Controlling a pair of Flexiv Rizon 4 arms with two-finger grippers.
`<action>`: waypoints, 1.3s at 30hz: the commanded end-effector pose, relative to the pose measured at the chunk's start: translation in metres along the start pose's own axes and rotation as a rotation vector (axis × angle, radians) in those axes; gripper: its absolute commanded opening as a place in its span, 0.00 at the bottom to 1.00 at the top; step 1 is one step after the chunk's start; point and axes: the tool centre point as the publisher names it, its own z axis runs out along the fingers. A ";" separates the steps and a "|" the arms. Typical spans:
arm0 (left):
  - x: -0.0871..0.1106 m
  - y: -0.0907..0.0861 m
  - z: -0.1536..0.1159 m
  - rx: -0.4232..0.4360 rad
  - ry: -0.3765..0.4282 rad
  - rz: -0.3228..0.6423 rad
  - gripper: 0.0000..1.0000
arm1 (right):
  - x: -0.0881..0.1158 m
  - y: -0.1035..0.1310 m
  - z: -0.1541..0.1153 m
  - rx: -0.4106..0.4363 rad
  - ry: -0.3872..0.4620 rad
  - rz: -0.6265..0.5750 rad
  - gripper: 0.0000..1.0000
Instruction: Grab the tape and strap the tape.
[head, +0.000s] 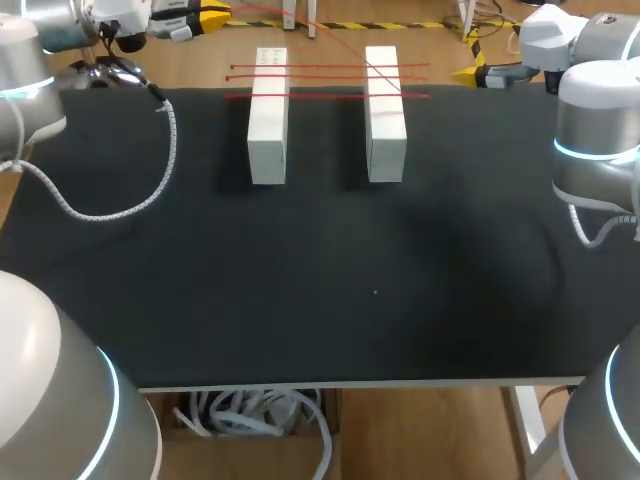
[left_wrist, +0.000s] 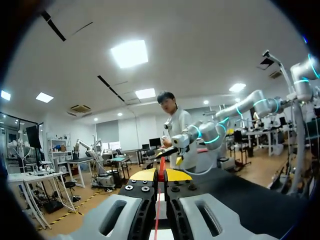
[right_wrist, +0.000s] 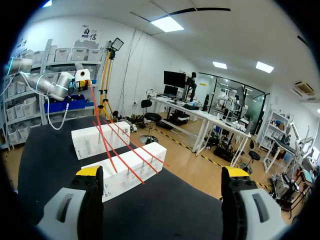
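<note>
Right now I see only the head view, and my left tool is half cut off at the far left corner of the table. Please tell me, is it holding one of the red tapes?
Observer: Yes. In the left wrist view the left tool is shut on a red tape, which runs between its two fingers.
Operator: Thank you. And the right tool, is it open?
Observer: Wide open. The right wrist view shows the right tool with its yellow tips far apart and nothing between them.
Operator: What lies ahead of it?
Observer: The near white block, then the far white block. From there one red strand appears to rise toward the left tool.
</note>
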 end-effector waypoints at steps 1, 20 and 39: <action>0.000 -0.007 0.003 0.000 -0.005 0.009 0.00 | 0.000 0.000 0.000 0.000 0.000 0.000 1.00; -0.001 -0.025 0.013 0.178 -0.021 0.010 0.00 | 0.000 0.000 0.000 0.000 0.000 0.000 1.00; -0.019 -0.025 0.048 0.205 0.025 0.048 0.00 | 0.000 0.000 0.000 0.000 0.000 0.000 1.00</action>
